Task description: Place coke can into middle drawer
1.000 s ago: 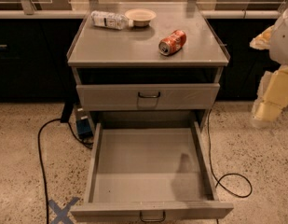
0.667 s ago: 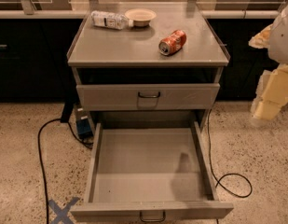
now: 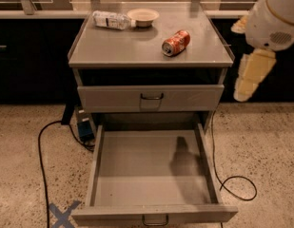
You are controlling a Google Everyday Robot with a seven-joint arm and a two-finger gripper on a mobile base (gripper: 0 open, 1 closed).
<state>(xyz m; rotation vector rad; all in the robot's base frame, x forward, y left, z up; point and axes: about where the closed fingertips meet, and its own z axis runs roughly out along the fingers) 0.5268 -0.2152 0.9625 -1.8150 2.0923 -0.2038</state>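
The coke can (image 3: 175,42) lies on its side on the grey cabinet top (image 3: 113,49), right of the middle. The middle drawer (image 3: 151,167) is pulled wide open at the bottom of the cabinet; its flat floor holds nothing, and its dark loop handle (image 3: 155,219) shows at the front edge. My gripper (image 3: 249,75), cream-coloured, hangs in the air off the cabinet's right side, to the right of the can and higher than it. It holds nothing and is apart from the can.
A clear plastic bottle (image 3: 111,20) lies beside a small bowl (image 3: 142,17) at the back of the cabinet top. The upper drawer (image 3: 151,98) is closed. Black cables (image 3: 42,146) run over the speckled floor on both sides. A blue tape cross (image 3: 61,213) marks the floor at front left.
My arm and gripper have moved left, closer to the cabinet's right side. The can, drawer and other things have not moved.
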